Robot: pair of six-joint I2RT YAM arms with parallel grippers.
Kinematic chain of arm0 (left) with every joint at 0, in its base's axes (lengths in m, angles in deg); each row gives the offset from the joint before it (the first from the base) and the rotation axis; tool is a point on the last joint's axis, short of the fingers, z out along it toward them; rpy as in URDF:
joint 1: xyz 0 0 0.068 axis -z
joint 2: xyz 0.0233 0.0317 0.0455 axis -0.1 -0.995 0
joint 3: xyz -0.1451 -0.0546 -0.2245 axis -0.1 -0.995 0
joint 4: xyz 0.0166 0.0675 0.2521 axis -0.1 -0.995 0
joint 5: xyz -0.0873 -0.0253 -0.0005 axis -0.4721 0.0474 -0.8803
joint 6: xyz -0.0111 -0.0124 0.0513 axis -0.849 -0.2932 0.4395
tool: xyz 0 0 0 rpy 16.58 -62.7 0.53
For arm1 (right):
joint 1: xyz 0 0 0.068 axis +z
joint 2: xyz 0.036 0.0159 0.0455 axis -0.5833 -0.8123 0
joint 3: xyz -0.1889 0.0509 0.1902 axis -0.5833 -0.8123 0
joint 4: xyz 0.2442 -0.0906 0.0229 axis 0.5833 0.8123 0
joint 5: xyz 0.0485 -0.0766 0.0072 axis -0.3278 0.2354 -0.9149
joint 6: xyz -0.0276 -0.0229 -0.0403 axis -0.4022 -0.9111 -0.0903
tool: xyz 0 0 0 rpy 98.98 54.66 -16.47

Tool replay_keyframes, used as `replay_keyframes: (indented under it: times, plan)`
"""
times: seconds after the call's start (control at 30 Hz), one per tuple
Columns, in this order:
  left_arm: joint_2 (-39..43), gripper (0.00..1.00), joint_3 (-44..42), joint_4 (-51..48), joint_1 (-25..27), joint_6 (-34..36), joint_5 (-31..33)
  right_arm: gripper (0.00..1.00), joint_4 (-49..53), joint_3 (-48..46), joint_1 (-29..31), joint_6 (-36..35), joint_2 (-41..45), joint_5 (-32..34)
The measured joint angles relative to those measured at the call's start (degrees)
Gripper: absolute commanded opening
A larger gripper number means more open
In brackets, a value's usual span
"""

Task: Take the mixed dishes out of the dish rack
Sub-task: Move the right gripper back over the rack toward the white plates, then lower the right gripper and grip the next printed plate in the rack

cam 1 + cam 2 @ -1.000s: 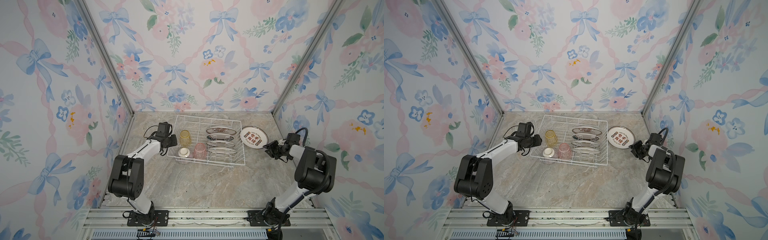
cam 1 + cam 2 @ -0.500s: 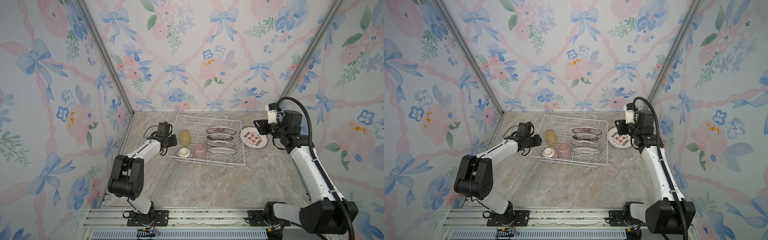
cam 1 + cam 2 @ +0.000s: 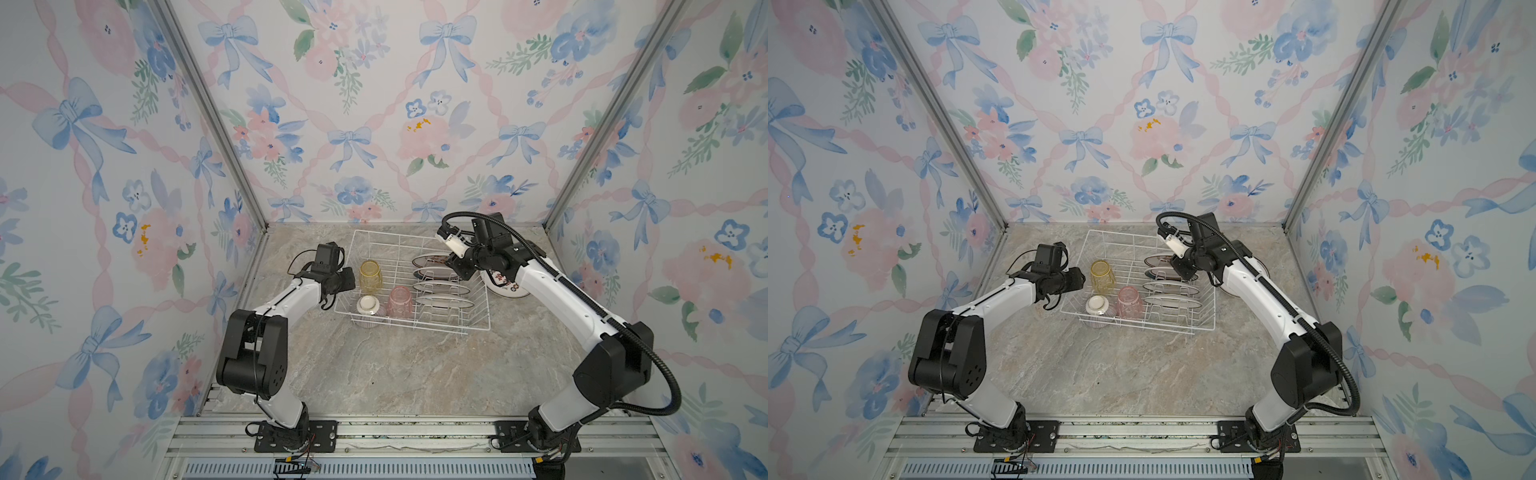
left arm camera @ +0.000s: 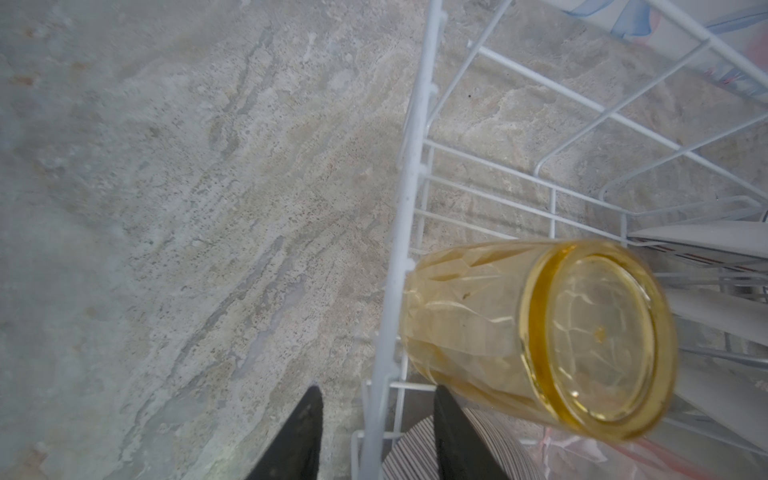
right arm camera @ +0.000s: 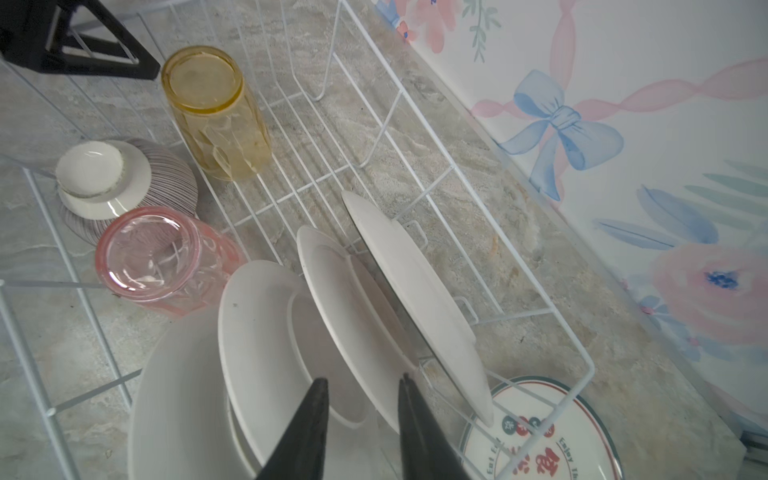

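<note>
Plates (image 5: 266,332) in dish rack (image 3: 395,249) beside tumblers (image 5: 216,112)

The dish rack (image 3: 419,245) is white wire. Inside it, the yellow tumbler (image 3: 370,276) and the pink tumbler (image 3: 400,302) are translucent and faceted. The bowl (image 3: 368,309) has thin purple stripes and a white foot. 4 plates (image 5: 266,332) show plain white backs. The plate on the table (image 5: 582,440) has a green and red rim and red print. The table (image 3: 395,374) is grey-beige marble. The walls (image 3: 374,104) show blue bows, pink ribbons and flowers.
</note>
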Motion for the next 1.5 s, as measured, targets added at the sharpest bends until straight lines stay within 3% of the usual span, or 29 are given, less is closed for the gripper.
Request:
replay_keyframes:
  times: [0.27, 0.6, 1.5]
  plan:
    - [-0.6, 0.45, 0.4, 0.1, 0.0, 0.0, 0.0, 0.32, -2.1, 0.0, 1.7, -4.6, -3.0, 10.1]
    - [-1.2, 0.37, 0.7, 0.3, -0.4, 0.2, -0.7, 0.32, -6.6, 0.0, 2.0, -7.1, -3.3, 14.5]
    - [-0.3, 0.37, -0.6, 0.3, -2.0, 0.2, -1.0, 0.28, -5.8, 6.2, 2.0, -9.4, -12.3, 14.9]
